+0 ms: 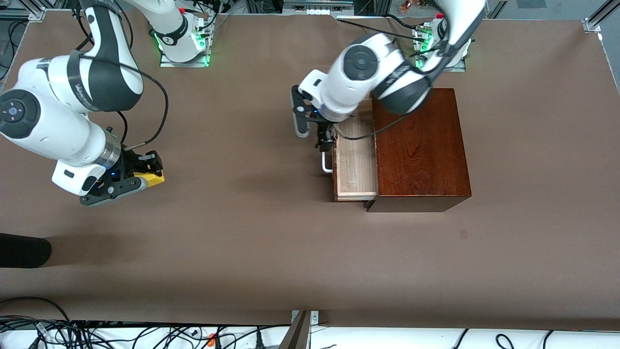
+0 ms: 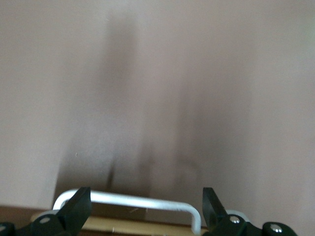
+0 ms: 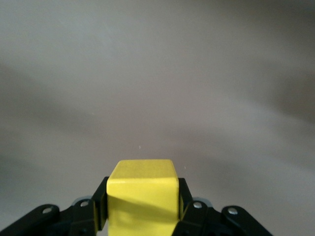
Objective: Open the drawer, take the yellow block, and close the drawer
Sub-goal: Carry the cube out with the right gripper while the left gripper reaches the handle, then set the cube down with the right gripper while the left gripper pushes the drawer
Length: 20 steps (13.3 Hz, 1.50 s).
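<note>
Right gripper (image 1: 147, 169) is clamped tight on the yellow block (image 3: 142, 196), jaws pressed flat against two of its faces, hanging high over the table (image 1: 271, 252) at the right arm's end. So the block is out. The left gripper (image 1: 325, 148) has its fingers (image 2: 76, 209) spread wide either side of the white handle (image 2: 128, 199), not pinching it, just bracketing it. The drawer (image 1: 356, 160) sits pulled out from the wooden box (image 1: 421, 150), pale inside showing. What's left, I'd say, is the push shut. The worry: with jaws this loose, a push off-centre could skid along the bar, or skew the tray so it jams in the box. The block looks secure, provided that grip holds.
</note>
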Tool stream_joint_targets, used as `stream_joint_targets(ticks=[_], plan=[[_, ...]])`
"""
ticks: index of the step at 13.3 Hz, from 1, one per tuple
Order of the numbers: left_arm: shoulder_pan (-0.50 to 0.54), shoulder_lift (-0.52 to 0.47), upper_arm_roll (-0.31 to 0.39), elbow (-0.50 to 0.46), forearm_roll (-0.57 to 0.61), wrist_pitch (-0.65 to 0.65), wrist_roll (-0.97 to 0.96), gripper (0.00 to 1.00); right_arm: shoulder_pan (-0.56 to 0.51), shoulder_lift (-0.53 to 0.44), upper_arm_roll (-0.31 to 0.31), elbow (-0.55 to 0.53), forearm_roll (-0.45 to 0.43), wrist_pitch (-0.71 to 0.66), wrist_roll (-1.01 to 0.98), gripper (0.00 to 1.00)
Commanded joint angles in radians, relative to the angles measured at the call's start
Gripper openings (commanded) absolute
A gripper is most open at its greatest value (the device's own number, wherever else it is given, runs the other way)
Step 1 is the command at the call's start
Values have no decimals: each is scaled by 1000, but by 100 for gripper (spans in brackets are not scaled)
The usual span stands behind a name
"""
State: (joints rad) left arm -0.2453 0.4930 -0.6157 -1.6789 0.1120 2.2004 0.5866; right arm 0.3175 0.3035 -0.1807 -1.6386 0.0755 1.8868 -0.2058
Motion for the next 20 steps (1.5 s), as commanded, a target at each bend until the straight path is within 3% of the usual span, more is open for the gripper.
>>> stream_joint_targets(ticks=[1, 5, 8, 18, 19, 20], plan=[[-51, 59, -2, 22, 90, 5, 33, 100, -37, -58, 12, -199, 18, 141, 6, 0], [-54, 111, -2, 11, 178, 18, 33, 100, -57, -43, 7, -429, 20, 446, 8, 0], [-39, 113, -1, -5, 236, 5, 36, 100, -66, 3, 7, -515, 20, 606, 54, 0], [66, 70, 2, 1, 238, -235, 136, 100, -66, 115, 7, -523, 23, 683, 187, 0], [75, 67, 2, 1, 238, -249, 147, 100, -67, 117, 7, -523, 23, 686, 187, 10], [87, 65, 2, -1, 238, -258, 156, 100, -67, 115, 7, -523, 23, 684, 186, 27]])
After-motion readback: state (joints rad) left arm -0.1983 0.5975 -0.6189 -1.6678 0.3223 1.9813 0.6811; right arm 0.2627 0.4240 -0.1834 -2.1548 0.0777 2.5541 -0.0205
